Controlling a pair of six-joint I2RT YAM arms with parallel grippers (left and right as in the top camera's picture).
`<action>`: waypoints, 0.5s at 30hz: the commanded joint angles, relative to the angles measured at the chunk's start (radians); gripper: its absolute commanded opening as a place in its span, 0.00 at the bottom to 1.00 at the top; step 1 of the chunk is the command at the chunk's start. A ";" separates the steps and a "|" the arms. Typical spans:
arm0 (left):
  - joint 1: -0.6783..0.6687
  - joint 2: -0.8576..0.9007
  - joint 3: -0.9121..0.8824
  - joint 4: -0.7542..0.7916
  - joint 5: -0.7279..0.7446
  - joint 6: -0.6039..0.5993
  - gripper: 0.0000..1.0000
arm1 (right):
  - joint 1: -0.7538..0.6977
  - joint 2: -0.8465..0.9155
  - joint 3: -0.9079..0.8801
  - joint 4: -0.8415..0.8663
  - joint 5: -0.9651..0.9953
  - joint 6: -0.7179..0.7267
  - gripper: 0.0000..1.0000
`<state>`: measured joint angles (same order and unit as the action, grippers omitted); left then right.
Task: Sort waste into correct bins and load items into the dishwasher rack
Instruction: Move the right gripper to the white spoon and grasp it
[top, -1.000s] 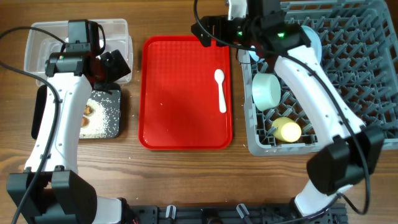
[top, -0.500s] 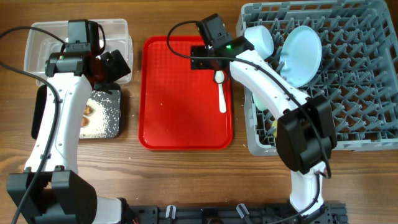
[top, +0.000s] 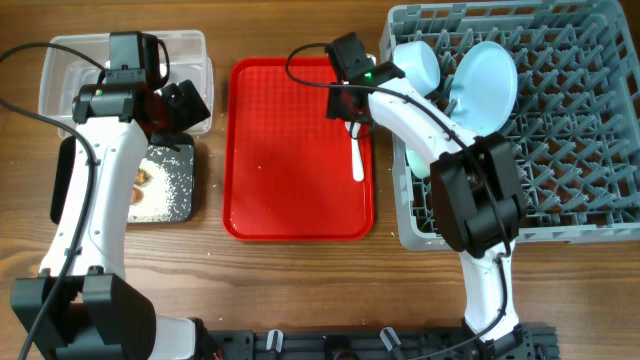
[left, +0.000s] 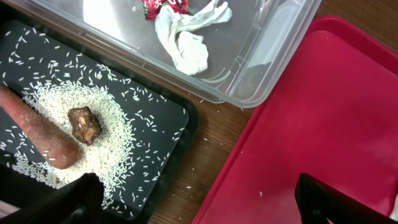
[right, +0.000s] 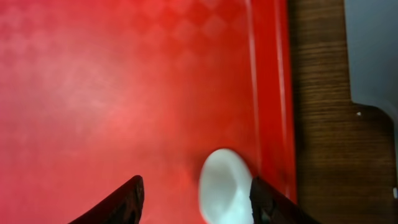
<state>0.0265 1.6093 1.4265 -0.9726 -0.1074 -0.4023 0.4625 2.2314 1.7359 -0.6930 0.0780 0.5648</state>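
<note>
The red tray (top: 290, 170) lies flat in the middle of the wooden table. A white plastic spoon (top: 356, 152) rests on it close to its right-hand rim as seen from overhead, with its bowl toward the tray's far edge and its handle running toward the near edge.

The right gripper (top: 347, 103) hangs low over the far right part of the tray. In the right wrist view its fingers are spread, one on each side of the spoon's bowl (right: 222, 186), and neither visibly touches it.

Just beyond the tray's right rim stands the grey dishwasher rack (top: 570, 150). A pale blue plate (top: 487, 85) stands on edge among its pegs, and a pale blue bowl (top: 420, 62) lies tilted in the rack corner nearest the tray. The right arm hides whatever sits lower in the rack.

Off the tray's left rim sit the clear plastic tub (top: 190, 45) and, nearer the robot, the black tray (top: 62, 190). The tub holds a crumpled red-and-white wrapper (left: 165, 6) and white tissue (left: 186, 40). The black tray holds a carrot-like piece (left: 37, 134), a small brown lump (left: 84, 124) beside it, and scattered rice grains (left: 118, 146).

The left gripper (left: 199, 205) hovers beside the tray's left rim, above the wood between the rim and the black tray. Its fingers are wide apart and hold nothing.
</note>
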 joint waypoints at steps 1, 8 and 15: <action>0.006 -0.005 0.012 0.003 -0.006 0.005 1.00 | -0.019 0.036 -0.010 0.004 -0.039 0.040 0.53; 0.006 -0.005 0.012 0.003 -0.006 0.005 1.00 | -0.019 0.061 -0.010 0.020 -0.034 0.041 0.46; 0.006 -0.005 0.012 0.003 -0.006 0.005 1.00 | -0.019 0.067 -0.010 0.006 -0.096 0.042 0.45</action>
<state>0.0265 1.6093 1.4265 -0.9726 -0.1074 -0.4026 0.4404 2.2772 1.7344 -0.6746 0.0437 0.5911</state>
